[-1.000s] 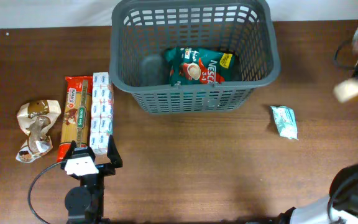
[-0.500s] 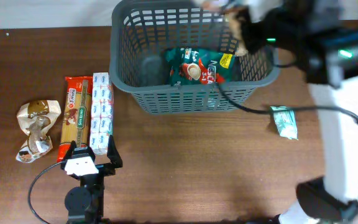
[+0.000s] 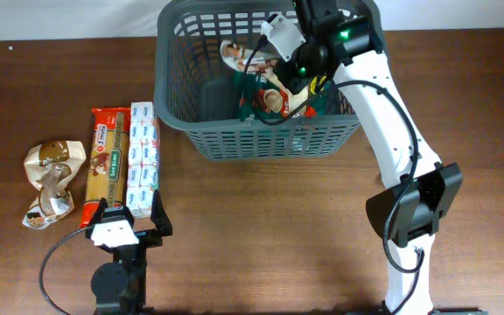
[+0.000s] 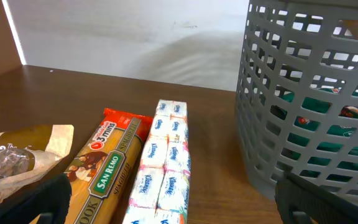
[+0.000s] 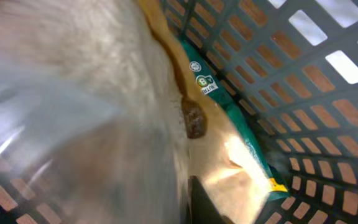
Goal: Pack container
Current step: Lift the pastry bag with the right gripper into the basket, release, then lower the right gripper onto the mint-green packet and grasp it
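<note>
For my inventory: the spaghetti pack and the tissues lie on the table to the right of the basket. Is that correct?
No. The spaghetti pack and the tissues lie on the table to the left of the basket, as the overhead view shows.

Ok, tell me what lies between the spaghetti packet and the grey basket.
A row of white-and-blue tissue packs, right beside the spaghetti packet, then bare table before the basket. The overhead and left wrist views both show it.
</note>
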Tool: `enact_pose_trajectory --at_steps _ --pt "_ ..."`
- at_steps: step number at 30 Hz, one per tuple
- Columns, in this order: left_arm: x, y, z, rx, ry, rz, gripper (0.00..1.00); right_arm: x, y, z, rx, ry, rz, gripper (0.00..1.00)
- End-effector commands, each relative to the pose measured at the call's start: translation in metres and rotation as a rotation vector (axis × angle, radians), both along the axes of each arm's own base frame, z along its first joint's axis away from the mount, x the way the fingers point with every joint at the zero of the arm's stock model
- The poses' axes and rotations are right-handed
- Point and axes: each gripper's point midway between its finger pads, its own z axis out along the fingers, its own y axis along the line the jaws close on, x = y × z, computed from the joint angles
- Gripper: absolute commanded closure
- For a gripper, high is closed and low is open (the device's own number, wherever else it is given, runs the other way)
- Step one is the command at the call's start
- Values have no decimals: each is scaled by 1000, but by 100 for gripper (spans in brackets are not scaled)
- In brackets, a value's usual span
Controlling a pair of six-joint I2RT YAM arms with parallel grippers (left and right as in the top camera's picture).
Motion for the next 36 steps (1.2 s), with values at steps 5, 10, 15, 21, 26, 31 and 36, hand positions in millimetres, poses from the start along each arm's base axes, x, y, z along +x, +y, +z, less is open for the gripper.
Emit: enact_pose_trajectory --at_steps 5,10,15,21,26,31,36 --pt "0 -2 -1 -6 -2 -10 1 0 -10 23 -23 -61 -49 44" --pt "0 -2 -2 -6 -2 -10 1 -9 -89 119 -29 -261 -267 31" --pt "0 -2 -2 -6 -2 -10 1 -39 -247 181 20 -371 -663 27" --pt "0 -2 -2 -6 -2 -10 1 -79 -373 86 176 -163 -947 21" --pt "0 -2 -2 -6 -2 -10 1 -98 -358 -31 215 144 -954 23" --pt "0 -2 -1 -6 -2 -10 1 -124 -305 -128 161 403 -805 19" --pt "0 -2 -2 -6 -2 -10 1 -137 -281 -166 44 487 -697 17"
